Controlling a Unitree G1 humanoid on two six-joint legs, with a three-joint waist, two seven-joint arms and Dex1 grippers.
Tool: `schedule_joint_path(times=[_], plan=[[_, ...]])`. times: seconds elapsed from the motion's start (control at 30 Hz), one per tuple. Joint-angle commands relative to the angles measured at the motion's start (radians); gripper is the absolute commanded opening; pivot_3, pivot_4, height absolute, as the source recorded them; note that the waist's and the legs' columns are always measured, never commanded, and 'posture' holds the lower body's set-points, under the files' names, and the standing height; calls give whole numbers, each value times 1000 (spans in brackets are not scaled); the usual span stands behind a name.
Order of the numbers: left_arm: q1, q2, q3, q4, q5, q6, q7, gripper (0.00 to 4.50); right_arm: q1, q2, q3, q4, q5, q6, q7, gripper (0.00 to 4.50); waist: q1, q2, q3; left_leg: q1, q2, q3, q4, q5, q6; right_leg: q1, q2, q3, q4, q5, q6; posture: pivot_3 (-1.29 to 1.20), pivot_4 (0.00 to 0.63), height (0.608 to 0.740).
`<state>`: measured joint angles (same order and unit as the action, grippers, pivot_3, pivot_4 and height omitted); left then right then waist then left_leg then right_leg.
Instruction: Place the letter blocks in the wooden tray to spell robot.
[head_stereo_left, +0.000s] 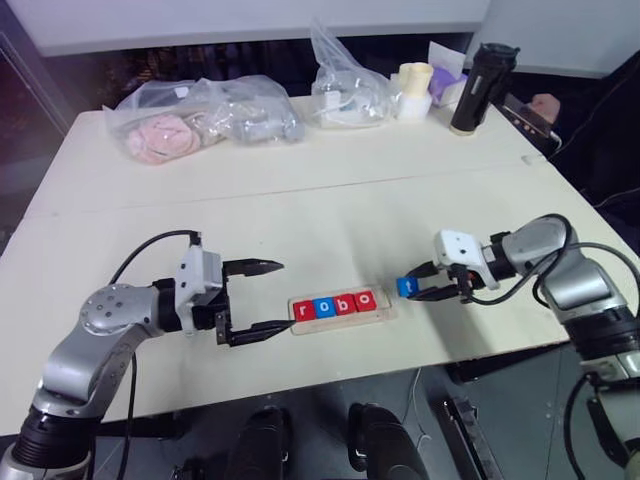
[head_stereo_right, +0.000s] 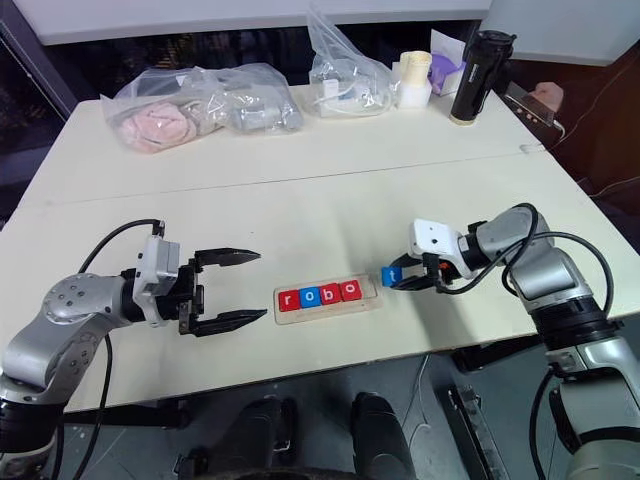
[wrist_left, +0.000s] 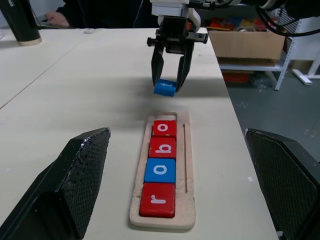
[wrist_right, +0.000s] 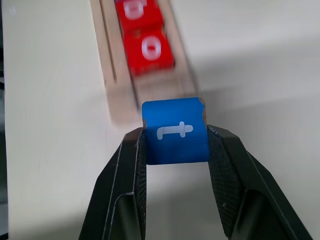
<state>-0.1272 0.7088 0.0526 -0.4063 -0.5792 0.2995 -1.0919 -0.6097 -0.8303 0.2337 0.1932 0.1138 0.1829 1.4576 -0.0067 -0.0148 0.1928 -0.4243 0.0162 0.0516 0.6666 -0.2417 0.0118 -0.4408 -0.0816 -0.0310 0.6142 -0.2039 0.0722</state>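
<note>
Two head views look forward and down over table (head_stereo_left: 300, 190). Left wrist view sits low, looking along wooden tray (wrist_left: 187, 165). Right wrist view sits close above tray end. All share tray.

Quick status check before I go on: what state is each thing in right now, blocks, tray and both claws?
r, o, b, o blocks: seated in a row in the tray.
t block: blue, clamped in the right claw, off the table, just short of the tray's free end.
wooden tray: flat on the table, last slot empty.
right claw: shut on the t block.
left claw: open, empty, beside the tray's r end.
</note>
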Motion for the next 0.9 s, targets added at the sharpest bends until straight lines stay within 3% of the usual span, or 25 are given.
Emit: schedule_joint_path(times=[0.03, 0.9], plan=[[-3, 6, 5, -23, -2, -12, -6, 4500, -17, 19, 17, -4, -15, -2, -9, 1131, -1, 0, 0, 0, 0, 0, 0, 0, 0, 0, 0, 0, 0, 0, 0, 0, 150, 740], [33, 10, 18, -53, -5, -9, 15, 4500, -28, 90, 74, -5, -53, -4, -18, 1131, -4, 0, 0, 0, 0, 0, 0, 0, 0, 0, 0, 0, 0, 0, 0, 0, 150, 740]])
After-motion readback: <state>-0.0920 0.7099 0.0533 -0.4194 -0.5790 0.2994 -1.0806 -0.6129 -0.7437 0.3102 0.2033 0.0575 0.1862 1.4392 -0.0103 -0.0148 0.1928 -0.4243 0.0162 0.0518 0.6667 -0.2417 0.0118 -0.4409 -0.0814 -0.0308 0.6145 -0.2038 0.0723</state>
